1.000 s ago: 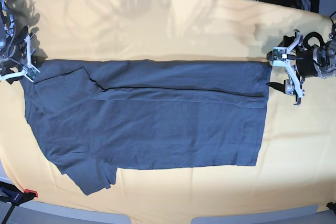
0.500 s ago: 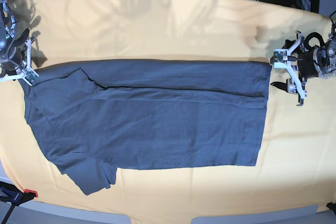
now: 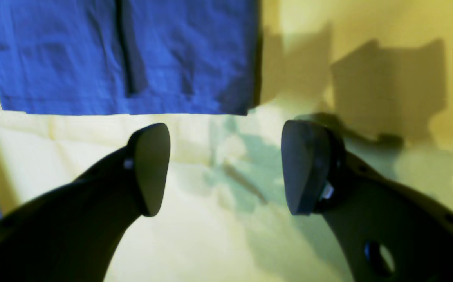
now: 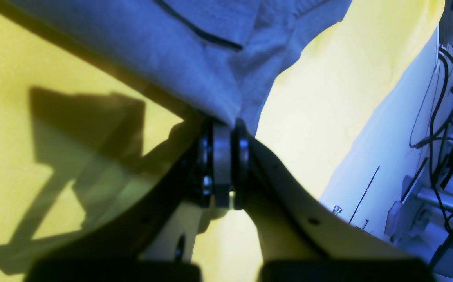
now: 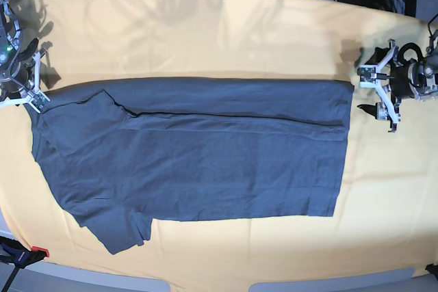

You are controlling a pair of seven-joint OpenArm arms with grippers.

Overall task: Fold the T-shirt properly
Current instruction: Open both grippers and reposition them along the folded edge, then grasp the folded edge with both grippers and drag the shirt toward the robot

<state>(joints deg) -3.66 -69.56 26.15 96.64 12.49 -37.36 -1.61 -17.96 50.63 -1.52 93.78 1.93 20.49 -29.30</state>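
Right pincer grips the T-shirt's corner while the left stands apart

You have the dark blue-grey T-shirt (image 5: 226,162) lying across the desk (image 5: 226,39), with a folded band running along its upper side in the base view. A dark crease runs beneath that band, and a rumpled part of the cloth sticks out at the lower left of the same view.

Your right pincer (image 4: 224,135) is at the upper corner on the base view's left. Its fingers are together, clamped on the T-shirt, and you can see the cloth drawn into a narrow point between the tips in the right wrist view.

Your left pincer (image 3: 226,168) is just beside the opposite upper corner, its fingers spread well apart and holding nothing. In the left wrist view, you see bare surface between its two dark pads (image 3: 306,168), with the T-shirt's edge just beyond them. The pads do not touch the cloth.
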